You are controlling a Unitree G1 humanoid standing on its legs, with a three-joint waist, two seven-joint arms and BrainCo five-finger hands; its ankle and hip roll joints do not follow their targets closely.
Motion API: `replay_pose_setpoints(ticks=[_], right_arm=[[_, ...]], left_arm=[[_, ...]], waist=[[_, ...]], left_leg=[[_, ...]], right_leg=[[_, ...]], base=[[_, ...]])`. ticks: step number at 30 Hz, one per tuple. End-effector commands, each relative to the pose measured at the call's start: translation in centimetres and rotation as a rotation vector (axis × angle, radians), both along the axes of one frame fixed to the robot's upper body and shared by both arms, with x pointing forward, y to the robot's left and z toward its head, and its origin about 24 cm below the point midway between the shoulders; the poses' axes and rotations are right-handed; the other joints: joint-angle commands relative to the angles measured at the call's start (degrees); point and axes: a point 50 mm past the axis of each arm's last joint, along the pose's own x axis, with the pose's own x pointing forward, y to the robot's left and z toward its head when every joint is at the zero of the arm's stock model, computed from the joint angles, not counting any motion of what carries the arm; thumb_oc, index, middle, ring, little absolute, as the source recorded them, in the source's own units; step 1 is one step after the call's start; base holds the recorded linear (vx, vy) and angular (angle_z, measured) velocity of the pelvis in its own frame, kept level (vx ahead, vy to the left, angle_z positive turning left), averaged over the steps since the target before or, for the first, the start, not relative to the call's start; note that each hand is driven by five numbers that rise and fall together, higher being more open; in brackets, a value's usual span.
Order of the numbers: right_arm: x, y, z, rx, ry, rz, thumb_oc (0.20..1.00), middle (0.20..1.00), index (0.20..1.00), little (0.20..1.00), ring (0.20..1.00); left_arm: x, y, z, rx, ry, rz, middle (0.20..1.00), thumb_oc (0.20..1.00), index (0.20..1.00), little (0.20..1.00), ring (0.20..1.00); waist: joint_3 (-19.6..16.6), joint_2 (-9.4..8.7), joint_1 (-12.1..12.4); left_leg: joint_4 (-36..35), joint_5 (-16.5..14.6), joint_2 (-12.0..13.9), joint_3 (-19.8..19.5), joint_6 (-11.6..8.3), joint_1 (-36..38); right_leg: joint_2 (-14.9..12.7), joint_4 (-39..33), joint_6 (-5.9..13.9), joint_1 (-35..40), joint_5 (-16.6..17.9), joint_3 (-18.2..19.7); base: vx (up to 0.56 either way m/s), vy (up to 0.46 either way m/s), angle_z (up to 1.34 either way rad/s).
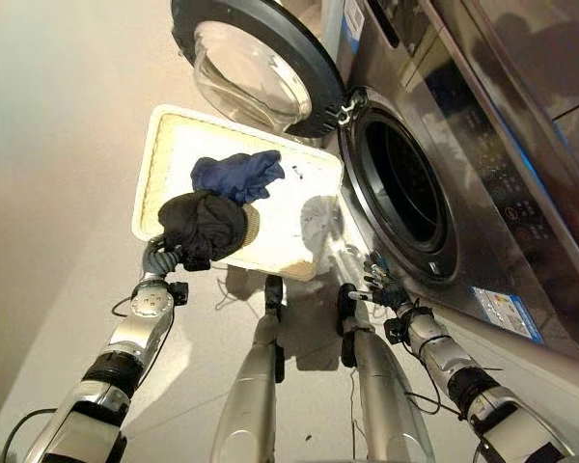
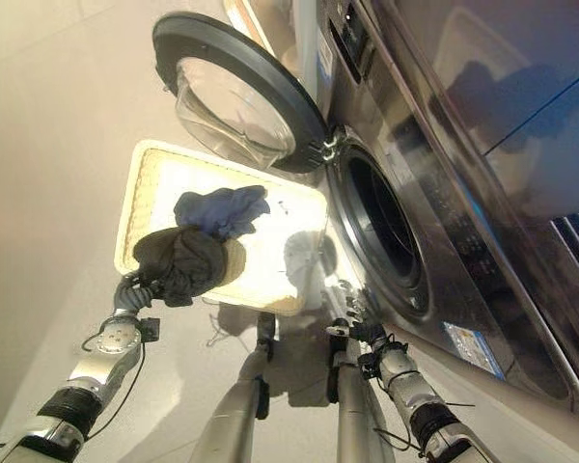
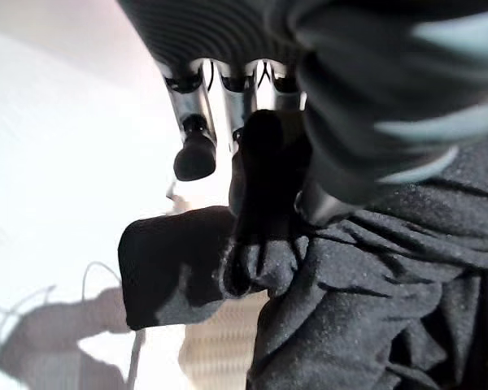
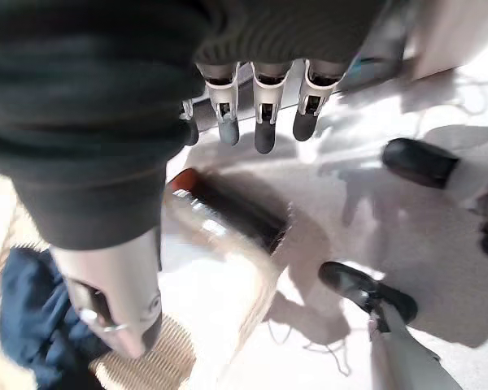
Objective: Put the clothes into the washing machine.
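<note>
The washer has a glossy, mirror-like metal front, and its open door is a matt dark plastic ring around a clear, shiny bowl of glass. The basket looks woven, cream and rough at the rim, with a smooth pale inside. The black garment is soft matt knit cloth with a fine grain; the blue garment is crumpled matt cloth. The floor is smooth with a soft sheen.

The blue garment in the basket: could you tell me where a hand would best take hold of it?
Probably the blue garment's bunched top, coming from above. It lies crumpled and free in the basket, apart from the black garment in the left hand.
</note>
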Motion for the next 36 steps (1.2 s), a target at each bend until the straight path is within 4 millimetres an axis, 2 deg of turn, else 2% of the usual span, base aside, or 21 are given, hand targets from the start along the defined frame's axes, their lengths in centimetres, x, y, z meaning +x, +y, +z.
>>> replay_pose_setpoints(ticks=[1, 2, 4, 6, 10, 15, 18, 26, 32, 36], right_arm=[[0.4, 0.3, 2.5, -0.039, -0.145, 0.056, 1.0, 1.0, 1.0, 1.0, 1.0], [0.6, 1.1, 3.9, -0.058, -0.231, 0.108, 1.0, 1.0, 1.0, 1.0, 1.0], [0.6, 1.9, 5.4, -0.044, -0.292, 0.16, 1.0, 1.0, 1.0, 1.0, 1.0], [0.5, 2.6, 6.3, -0.024, -0.328, 0.194, 1.0, 1.0, 1.0, 1.0, 1.0], [0.5, 5.0, 8.9, 0.011, -0.443, 0.313, 1.0, 1.0, 1.0, 1.0, 1.0], [0.9, 6.4, 10.6, 0.026, -0.491, 0.358, 1.0, 1.0, 1.0, 1.0, 1.0], [1.2, 7.1, 11.4, 0.018, -0.518, 0.37, 1.0, 1.0, 1.0, 1.0, 1.0], [2.0, 7.8, 12.9, 0.016, -0.56, 0.318, 1.0, 1.0, 1.0, 1.0, 1.0], [2.0, 8.8, 12.4, 0.095, -0.476, 0.352, 1.0, 1.0, 1.0, 1.0, 1.0], [1.7, 9.9, 11.0, 0.139, -0.339, 0.436, 1.0, 1.0, 1.0, 1.0, 1.0]], left_arm=[[0.8, -0.8, 2.8, -0.053, -0.098, -0.103, 0.2, 0.2, 0.2, 0.2, 0.2], [0.6, -1.6, 3.2, -0.056, -0.101, -0.187, 0.2, 0.2, 0.2, 0.2, 0.2], [0.4, -2.4, 3.5, -0.06, -0.098, -0.267, 0.2, 0.2, 0.2, 0.2, 0.2], [0.2, -3.1, 3.6, -0.056, -0.094, -0.317, 0.2, 0.2, 0.2, 0.2, 0.2], [-0.1, -5.3, 4.2, -0.064, -0.081, -0.5, 0.2, 0.2, 0.2, 0.2, 0.2], [-0.6, -6.7, 4.3, -0.042, -0.056, -0.622, 0.2, 0.2, 0.2, 0.2, 0.2], [-0.8, -7.4, 5.0, -0.048, -0.064, -0.696, 0.2, 0.2, 0.2, 0.2, 0.2], [-1.4, -9.4, 7.3, -0.052, -0.086, -0.896, 0.2, 0.2, 0.2, 0.2, 0.2], [-1.6, -10.5, 8.1, -0.051, -0.089, -0.959, 0.2, 0.2, 0.2, 0.2, 0.2], [-1.6, -11.0, 8.4, -0.044, -0.086, -0.99, 0.2, 0.2, 0.2, 0.2, 0.2]], waist=[[-0.9, -0.14, -1.1], [-0.9, -0.01, -1.2], [-0.9, 0.08, -1.2], [-1.0, 0.17, -1.2], [-1.0, 0.39, -1.1], [-1.0, 0.66, -0.8], [-1.0, 0.82, -0.4], [-1.5, 1.37, 0.3], [-1.8, 1.2, 0.6], [-1.8, 0.86, 0.6]], left_leg=[[3.8, -6.6, -6.2, 0.6, 1.47, 3.0], [3.7, -6.6, -6.3, 0.7, 1.48, 3.5], [3.8, -6.7, -6.4, 0.7, 1.56, 4.3], [3.7, -6.7, -6.4, 0.6, 1.62, 4.8], [3.5, -6.9, -6.6, 0.9, 1.92, 6.2], [3.1, -6.7, -6.6, 1.2, 2.05, 7.1], [2.4, -6.5, -6.6, 1.3, 2.07, 7.7], [1.1, -6.4, -6.7, 1.8, 2.16, 9.0], [1.5, -6.6, -6.7, 1.9, 2.22, 9.2], [1.9, -6.7, -6.7, 2.1, 2.25, 9.1]], right_leg=[[0.2, -15.2, 3.73, 6.2, 9.1, 2.3], [0.0, -15.3, 3.79, 6.9, 9.1, 2.2], [-0.2, -15.3, 3.86, 7.7, 9.0, 2.1], [-0.2, -15.4, 3.93, 8.3, 9.0, 2.1], [-0.5, -15.6, 4.18, 9.9, 8.8, 1.9], [-0.6, -16.2, 4.19, 10.7, 9.1, 1.7], [-0.7, -16.8, 4.22, 11.5, 9.1, 1.6], [-1.2, -17.6, 4.3, 13.1, 9.1, 0.9], [-1.3, -17.5, 4.22, 13.5, 9.0, 0.8], [-1.3, -17.5, 4.14, 13.6, 9.0, 0.8]], base=[[0.0, 0.0, 0.0], [0.0, 0.0, 0.0], [0.0, 0.0, 0.0], [0.0, 0.0, 0.0], [0.0, 0.0, 0.0], [0.0, 0.0, 0.0], [0.0, 0.0, 0.0], [0.0, -0.004, 0.02], [0.0, -0.006, 0.02], [0.0, 0.0, 0.0]])
